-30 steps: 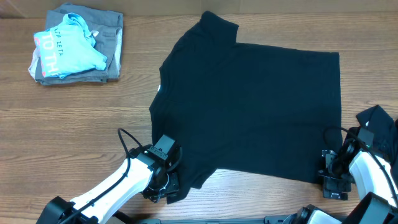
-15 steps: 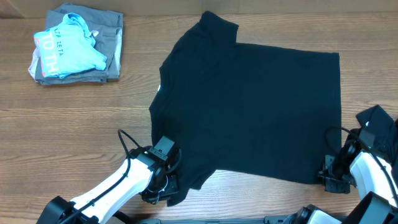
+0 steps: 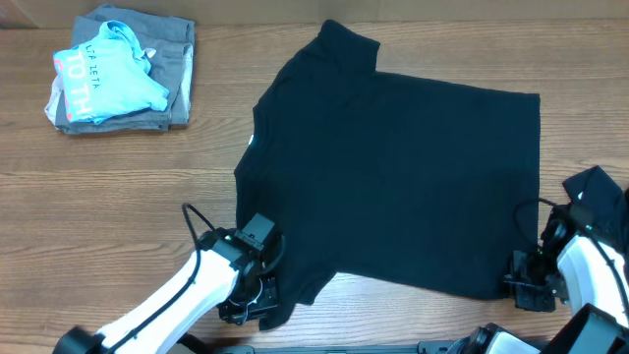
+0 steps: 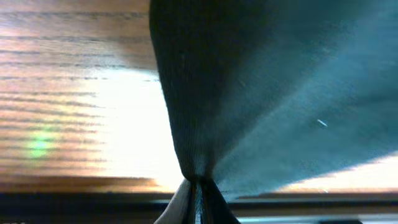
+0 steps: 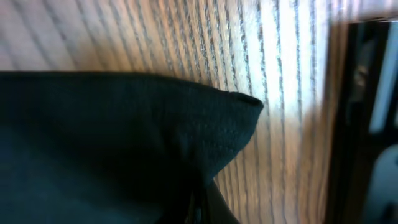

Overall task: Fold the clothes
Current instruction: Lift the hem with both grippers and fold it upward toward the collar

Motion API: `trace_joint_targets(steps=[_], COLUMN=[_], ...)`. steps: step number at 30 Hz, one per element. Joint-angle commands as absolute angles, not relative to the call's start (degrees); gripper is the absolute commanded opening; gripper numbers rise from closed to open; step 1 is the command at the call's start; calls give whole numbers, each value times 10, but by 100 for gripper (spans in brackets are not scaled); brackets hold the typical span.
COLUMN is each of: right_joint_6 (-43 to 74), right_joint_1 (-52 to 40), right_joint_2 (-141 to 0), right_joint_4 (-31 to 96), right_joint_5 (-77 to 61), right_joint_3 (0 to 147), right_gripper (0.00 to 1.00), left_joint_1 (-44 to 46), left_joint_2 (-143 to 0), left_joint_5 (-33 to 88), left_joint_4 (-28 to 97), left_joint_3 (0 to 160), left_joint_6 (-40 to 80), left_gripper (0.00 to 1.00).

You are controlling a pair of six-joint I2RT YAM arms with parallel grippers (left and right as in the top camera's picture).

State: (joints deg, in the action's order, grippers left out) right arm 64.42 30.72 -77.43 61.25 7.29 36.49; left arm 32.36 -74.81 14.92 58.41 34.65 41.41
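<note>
Two arms reach in from the near edge of the counter [image 3: 118, 197], one at each near corner of the black T-shirt [image 3: 393, 167]. The T-shirt lies spread flat across the middle of the counter, with its neck to the left, its hem to the right and one sleeve pointing far. The left arm [image 3: 167, 305] slants in low from the near left. The left gripper [image 3: 257, 298] is closed on the near sleeve, and the wrist view shows the fabric gathered into a tight fold between the jaws. The right arm [image 3: 590, 280] comes in from the near right. The right gripper [image 3: 521, 285] is clamped on the near hem corner, with cloth bunching where it enters the jaws. At the far left, well apart, a light blue shirt [image 3: 108, 79] rests on a grey folded garment [image 3: 177, 69].
</note>
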Motion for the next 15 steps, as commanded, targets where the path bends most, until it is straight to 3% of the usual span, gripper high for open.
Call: trace_joint_targets(steps=[1, 7, 15], right_joint_6=[650, 649, 649], right_joint_1=[309, 309, 309], right_joint_2=[-774, -774, -774], right_joint_4=[639, 666, 634], right_joint_5=[77, 76, 74], right_joint_3=[408, 449, 456], right_gripper=[4, 4, 4], left_joint_1=[340, 359, 359], left_joint_2=[-697, -641, -641], left_joint_5=[146, 144, 33], left_joint_4=[605, 662, 597], left_joint_3=[383, 448, 493], left_joint_6=[410, 420, 411], left_gripper=[4, 4, 4])
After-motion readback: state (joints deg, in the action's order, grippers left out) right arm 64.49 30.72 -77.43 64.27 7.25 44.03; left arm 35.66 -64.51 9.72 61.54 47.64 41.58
